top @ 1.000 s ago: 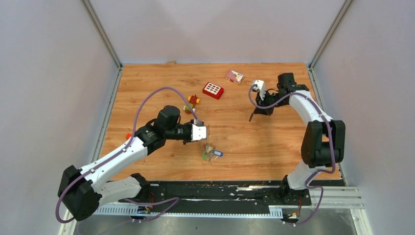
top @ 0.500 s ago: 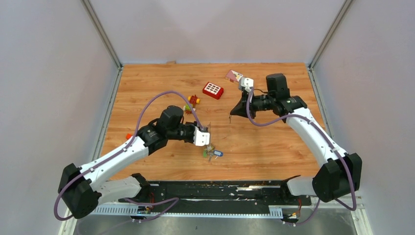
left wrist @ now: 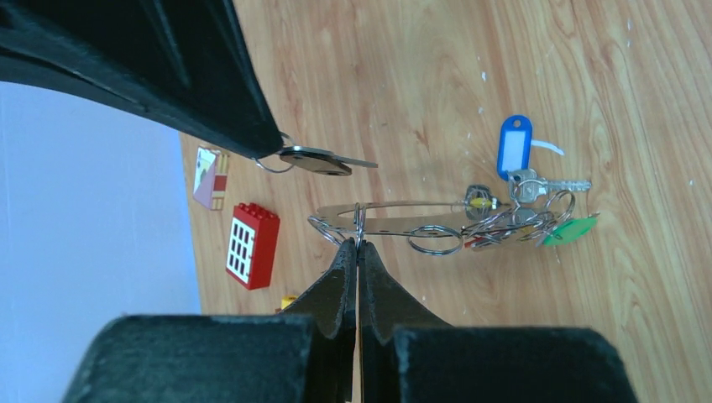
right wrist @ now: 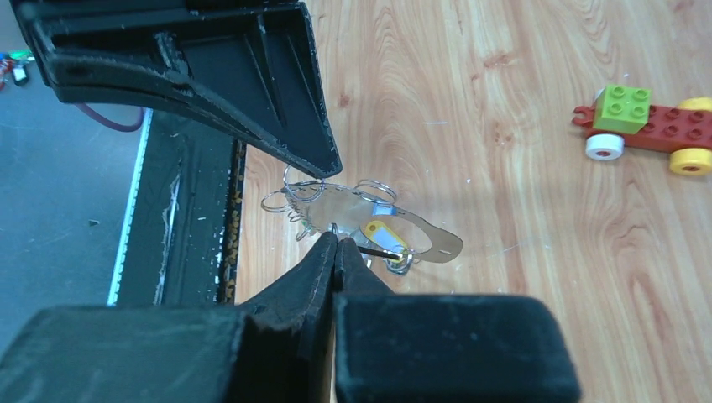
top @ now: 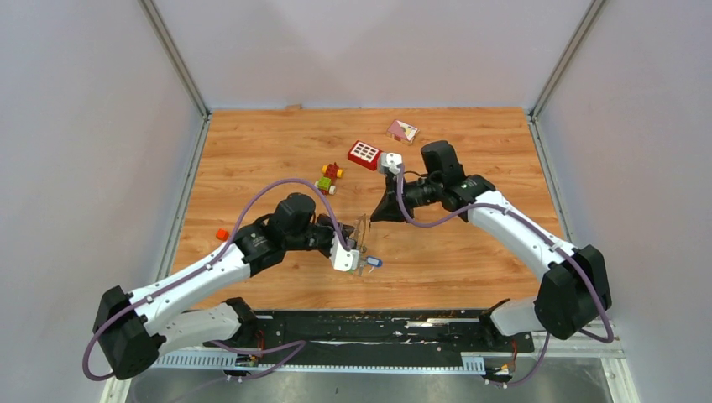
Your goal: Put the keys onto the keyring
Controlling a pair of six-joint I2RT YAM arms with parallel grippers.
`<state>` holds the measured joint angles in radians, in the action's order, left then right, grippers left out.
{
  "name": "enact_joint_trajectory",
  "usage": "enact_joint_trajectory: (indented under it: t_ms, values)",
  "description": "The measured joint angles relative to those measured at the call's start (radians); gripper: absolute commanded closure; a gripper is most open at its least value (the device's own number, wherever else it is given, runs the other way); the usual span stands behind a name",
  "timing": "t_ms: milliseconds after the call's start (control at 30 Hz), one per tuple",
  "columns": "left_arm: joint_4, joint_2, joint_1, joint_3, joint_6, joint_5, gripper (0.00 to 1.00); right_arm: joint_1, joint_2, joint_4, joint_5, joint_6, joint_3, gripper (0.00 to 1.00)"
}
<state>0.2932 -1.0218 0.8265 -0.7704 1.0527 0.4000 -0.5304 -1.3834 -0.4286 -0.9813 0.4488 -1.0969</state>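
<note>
Clamps the left gripper [left wrist: 357,243] on the thin keyring [left wrist: 403,203], likely stiff, light and slippery, over the table's [top: 470,252] near middle, tagged keys [left wrist: 525,189] lying on the table below, and pinches the right gripper [right wrist: 336,243] on one small key [left wrist: 315,159] beside the hoop.

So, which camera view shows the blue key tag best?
The left wrist view: the blue key tag lies large and unobstructed beside the bunch of keys. The top external view shows the tag only as a tiny speck. The right wrist view shows only a small part of it, behind the keyring.
</note>
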Motion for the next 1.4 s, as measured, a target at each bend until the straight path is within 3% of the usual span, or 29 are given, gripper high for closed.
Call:
enact_joint_trajectory:
  t_ms: [567, 1400]
  values:
    - [-0.134, 0.047, 0.090, 0.113, 0.102, -0.227, 1.00, -0.008, -0.139, 0.048, -0.117, -0.170, -0.002, 1.00]
    - [-0.140, 0.048, 0.095, 0.113, 0.106, -0.244, 1.00, -0.027, -0.237, 0.023, -0.165, -0.253, -0.113, 1.00]
